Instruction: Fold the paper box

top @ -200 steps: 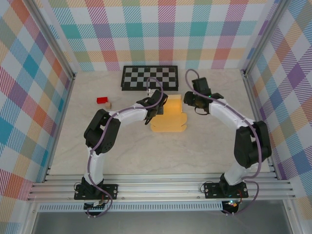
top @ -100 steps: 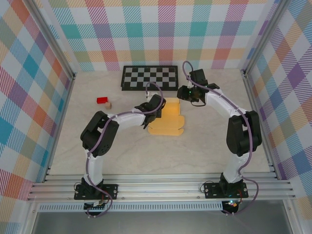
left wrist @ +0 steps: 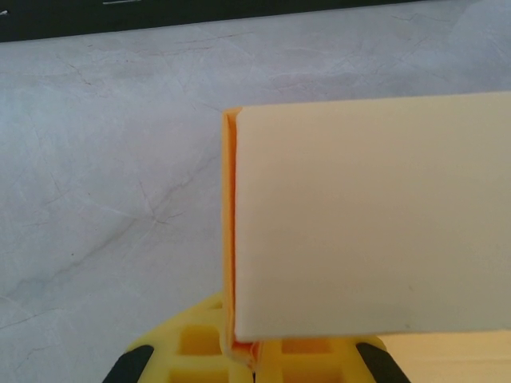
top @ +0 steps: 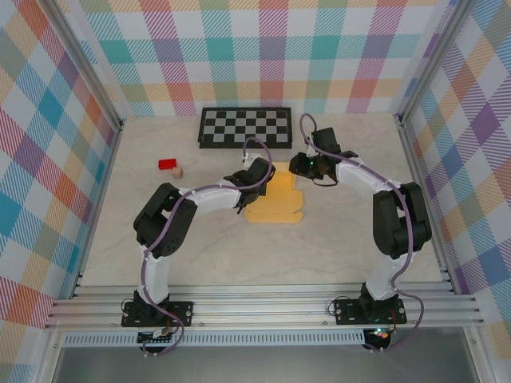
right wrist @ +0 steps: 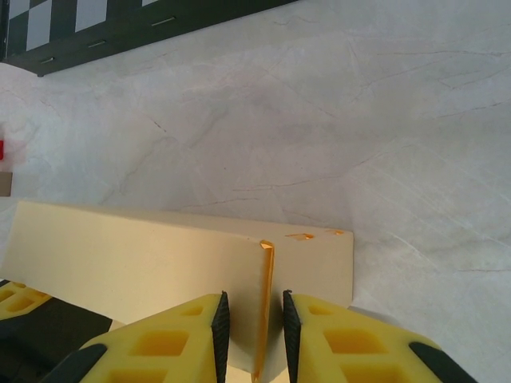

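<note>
Item: the paper box (top: 275, 206), thin tan card, partly folded.
Location: middle of the worktop (top: 200, 255), somewhat toward its far edge. The base lies flat, with one panel raised along its far side.
Left gripper (left wrist: 246, 355): closed on the left end of the raised panel. The folded edge runs down between the yellow fingers (left wrist: 204, 339).
Right gripper (right wrist: 254, 323): jaws drawn narrow around the panel's right end, with the orange card edge between them. It looks pinched, though contact on both pads is not plain.
Step in hand: judged to be folding the doubled panel along its crease while both ends are held.
Handling: move both grips together and keep them level, so the card bends at the score rather than buckling mid-span. Nothing pins the base, so a hard pull is likely to drag or lift it.
Surroundings: checkerboard (top: 245, 128) along the far edge, near the box. Red block (top: 167, 164) and small tan cube (top: 178, 172) toward the left edge, well apart from the box.
Obstructions: nothing lies on the box. The two wrists sit close across the panel and could touch, and the checkerboard limits room toward the far edge.
</note>
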